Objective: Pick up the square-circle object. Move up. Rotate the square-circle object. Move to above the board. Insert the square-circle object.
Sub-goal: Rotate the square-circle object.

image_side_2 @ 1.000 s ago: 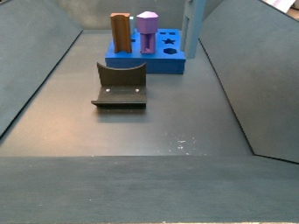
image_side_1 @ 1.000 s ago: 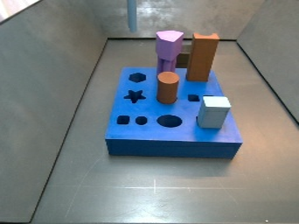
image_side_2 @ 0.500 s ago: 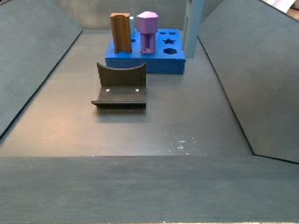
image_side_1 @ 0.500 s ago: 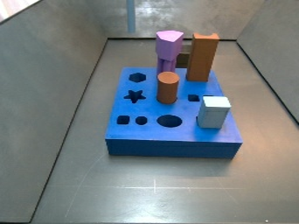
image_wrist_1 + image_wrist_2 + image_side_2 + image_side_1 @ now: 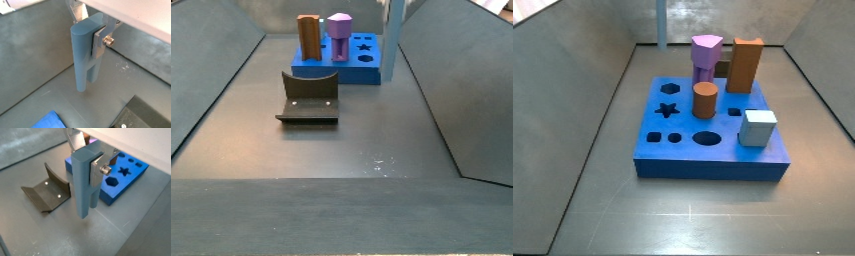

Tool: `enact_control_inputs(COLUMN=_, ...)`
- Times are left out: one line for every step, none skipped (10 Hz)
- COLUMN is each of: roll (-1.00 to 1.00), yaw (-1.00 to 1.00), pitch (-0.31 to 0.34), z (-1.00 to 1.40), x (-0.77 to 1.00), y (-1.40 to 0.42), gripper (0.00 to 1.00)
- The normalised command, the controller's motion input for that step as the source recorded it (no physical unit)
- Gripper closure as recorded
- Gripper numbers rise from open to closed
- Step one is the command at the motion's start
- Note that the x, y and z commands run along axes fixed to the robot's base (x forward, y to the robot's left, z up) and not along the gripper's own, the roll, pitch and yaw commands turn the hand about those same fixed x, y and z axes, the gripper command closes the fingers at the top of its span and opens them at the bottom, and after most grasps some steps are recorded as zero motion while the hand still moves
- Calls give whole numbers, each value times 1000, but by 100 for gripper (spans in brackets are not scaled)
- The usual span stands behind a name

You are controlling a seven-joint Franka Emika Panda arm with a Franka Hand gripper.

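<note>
Grey-blue peg (image 5: pixel 83 183), upright, clamped near its top between the gripper (image 5: pixel 90 159) plates, hanging clear of the floor. Side views changed over the last second: the peg has moved down a little, transfer pending. Board (image 5: pixel 123 175) at 3 o'clock of peg; fixture (image 5: pixel 47 193) at 9 o'clock

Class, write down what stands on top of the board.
On the board: purple peg, orange block, brown cylinder, pale cube. Their holes are covered. The hand holds the grey-blue peg elsewhere.
</note>
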Motion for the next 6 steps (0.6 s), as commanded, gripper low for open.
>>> enact_control_inputs(roll=-17, yaw=-49, pitch=-48, z=-1000, x=17, y=1, gripper=100)
enact_control_inputs(roll=-33, yaw=-43, pitch=-54, z=-1000, x=20, y=2, gripper=100)
enact_control_inputs(roll=-44, yaw=-38, pitch=-52, z=-985, x=27, y=3, gripper=100)
enact_control_inputs(roll=-56, yaw=-34, pitch=-50, z=-818, x=26, y=2, gripper=100)
enact_control_inputs(roll=-68, yaw=-30, pitch=-53, z=-658, x=24, y=1, gripper=100)
enact_control_inputs(roll=-83, yaw=-26, pitch=-57, z=-447, x=21, y=1, gripper=100)
